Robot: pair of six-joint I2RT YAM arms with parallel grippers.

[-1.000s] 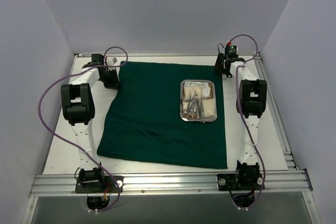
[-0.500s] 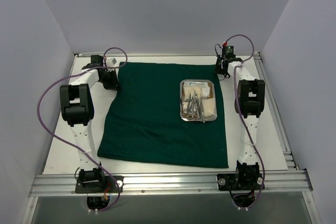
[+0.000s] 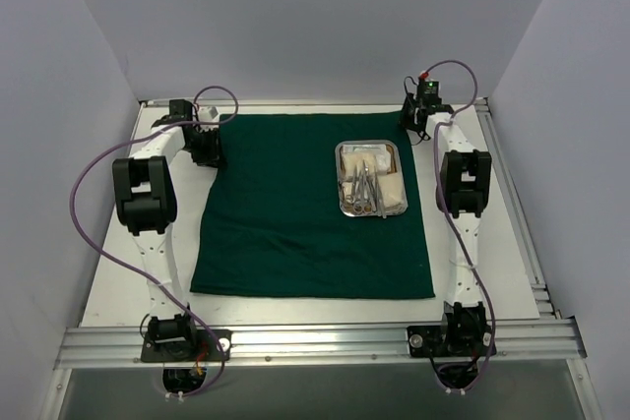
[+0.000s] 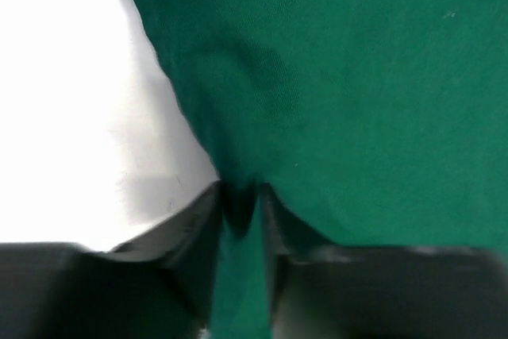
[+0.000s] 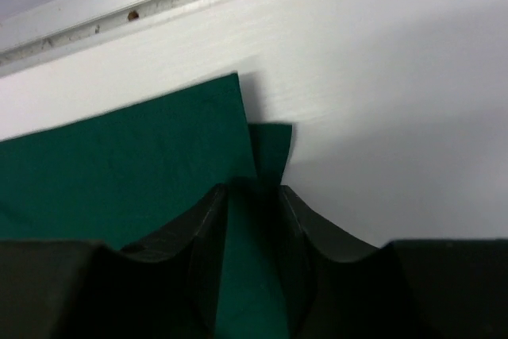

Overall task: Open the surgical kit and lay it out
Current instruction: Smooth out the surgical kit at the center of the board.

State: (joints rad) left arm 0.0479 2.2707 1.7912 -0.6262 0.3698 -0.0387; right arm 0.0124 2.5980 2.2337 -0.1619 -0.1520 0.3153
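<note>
One cloth [image 3: 295, 213], green. One tray [image 3: 339, 184], steel. Silver tools [image 3: 362, 194] in tray: several, too small to count. Gauze [image 3: 393, 196]: white, number unclear. Two arms: left arm [image 3: 146, 194], right arm [image 3: 463, 184].

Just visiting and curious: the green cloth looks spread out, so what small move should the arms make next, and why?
Probably let go and lift off. The cloth lies flat with the tray on it, and the left gripper and right gripper each have a side edge between their fingers, so pulling seems needless.
</note>
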